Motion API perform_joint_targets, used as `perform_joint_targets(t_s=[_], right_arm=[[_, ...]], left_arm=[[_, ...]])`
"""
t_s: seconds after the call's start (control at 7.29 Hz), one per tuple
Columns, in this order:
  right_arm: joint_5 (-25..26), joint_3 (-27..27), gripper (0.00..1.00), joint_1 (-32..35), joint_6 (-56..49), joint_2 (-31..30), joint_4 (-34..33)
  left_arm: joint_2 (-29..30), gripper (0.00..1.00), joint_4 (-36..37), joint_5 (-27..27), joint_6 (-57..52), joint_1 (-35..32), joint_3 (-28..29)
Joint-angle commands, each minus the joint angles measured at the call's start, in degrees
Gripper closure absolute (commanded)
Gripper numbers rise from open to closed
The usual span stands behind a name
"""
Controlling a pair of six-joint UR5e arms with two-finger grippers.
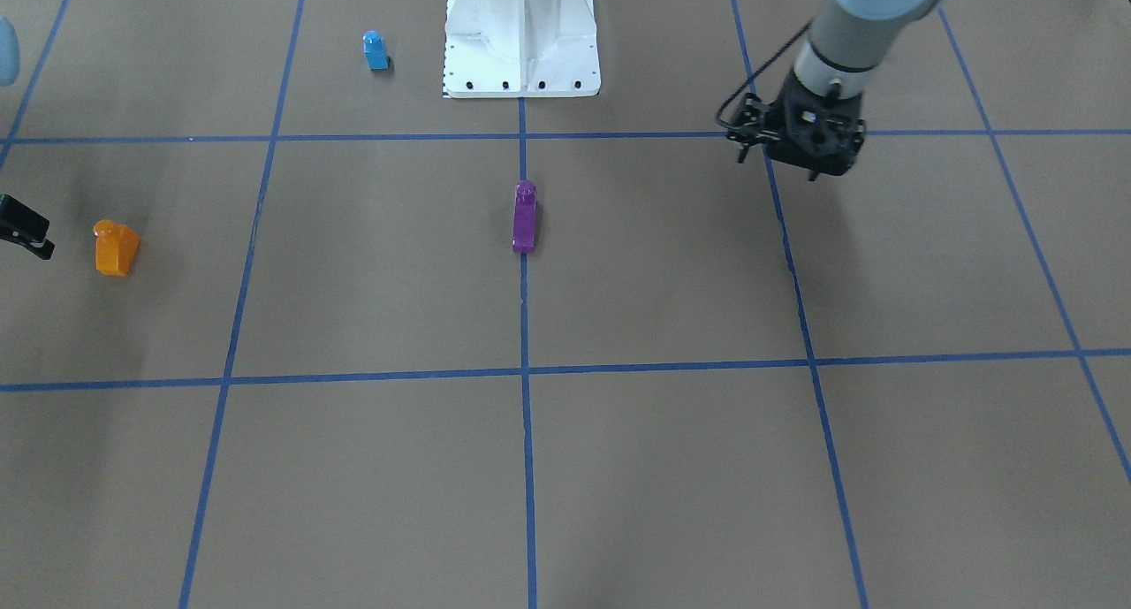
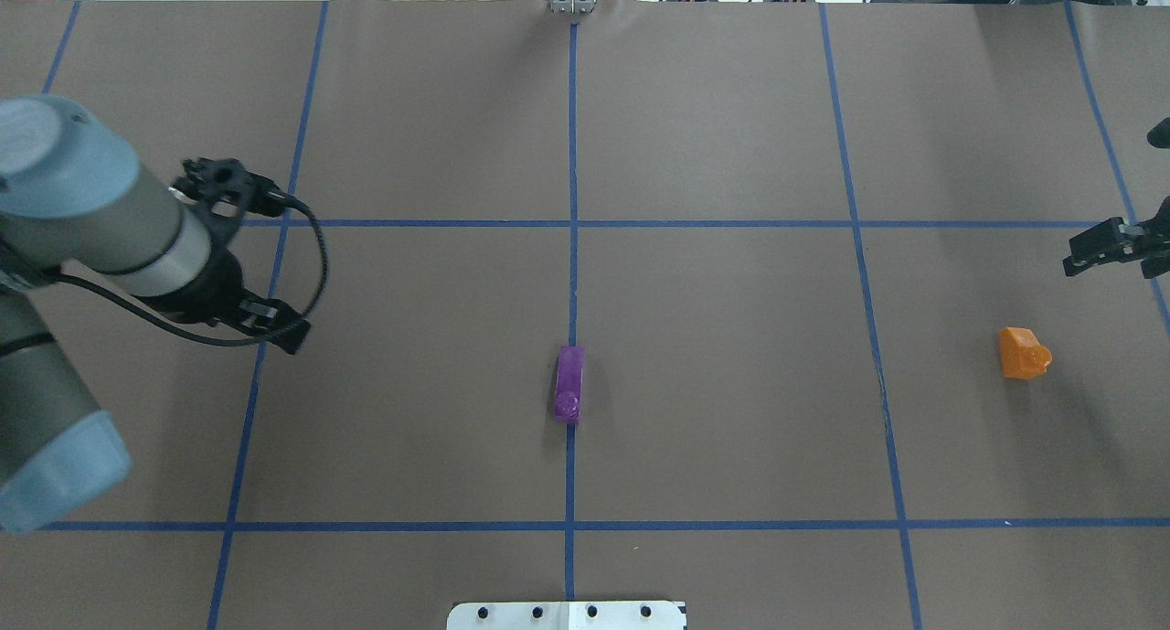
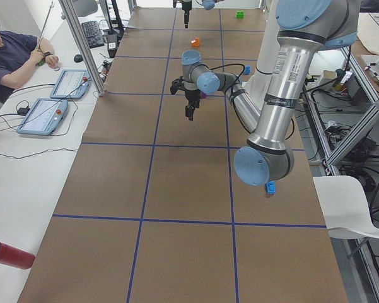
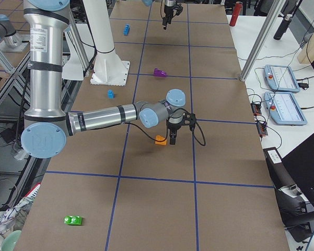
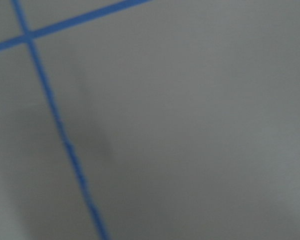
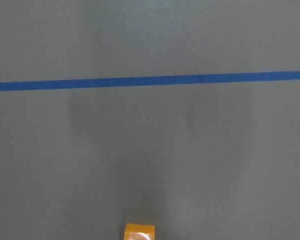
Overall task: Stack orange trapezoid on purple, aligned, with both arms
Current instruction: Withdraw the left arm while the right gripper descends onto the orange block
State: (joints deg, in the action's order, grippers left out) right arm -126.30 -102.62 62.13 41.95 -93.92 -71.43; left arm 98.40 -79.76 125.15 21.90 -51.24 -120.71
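Overhead survey, left to right. The left gripper (image 2: 270, 324) hangs over bare brown table (image 2: 411, 429) beside a blue tape line (image 2: 260, 356); its jaws are parted, and its wrist camera shows only blurred paper and tape. The purple (image 2: 569, 385) lies at table centre on the middle tape line, its long axis running along that line, stud at the end nearer the robot, well apart from both grippers. The orange trapezoid (image 2: 1022, 353) sits far to the right, resting on the table, not yet lifted. The right gripper (image 2: 1111, 246) is near it, a little farther out from the robot; its jaws are parted too. Judgement: the right arm is plainly the nearer and must draw back toward the robot's side to come over the brick.
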Motion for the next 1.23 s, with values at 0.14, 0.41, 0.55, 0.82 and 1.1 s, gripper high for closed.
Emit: perform_joint_targets(t_s=[0.14, 0.41, 0.55, 0.82, 1.1], right_arm=[[8.79, 1.37, 0.0, -9.82, 8.4, -1.78, 8.74], [8.88, 3.13, 0.0, -11.76, 8.58, -4.94, 16.02], [8.71, 3.22, 0.0, -12.11, 8.58, -5.91, 16.75], [8.27, 3.22, 0.49, -12.64, 8.67, -5.92, 17.03], [8.27, 3.05, 1.0, -13.52, 8.67, -5.83, 16.94]], left_arm=[[-6.38, 0.0, 0.13, 5.37, -16.81, -10.29, 0.56], [-6.38, 0.0, 0.13, 5.28, -16.81, -10.29, 0.48], [-6.47, 0.0, 0.13, 5.37, -16.81, -10.29, 0.39], [-6.47, 0.0, 0.13, 5.37, -16.46, -10.29, 0.3], [-6.38, 0.0, 0.05, 5.37, -16.37, -10.29, 0.47]])
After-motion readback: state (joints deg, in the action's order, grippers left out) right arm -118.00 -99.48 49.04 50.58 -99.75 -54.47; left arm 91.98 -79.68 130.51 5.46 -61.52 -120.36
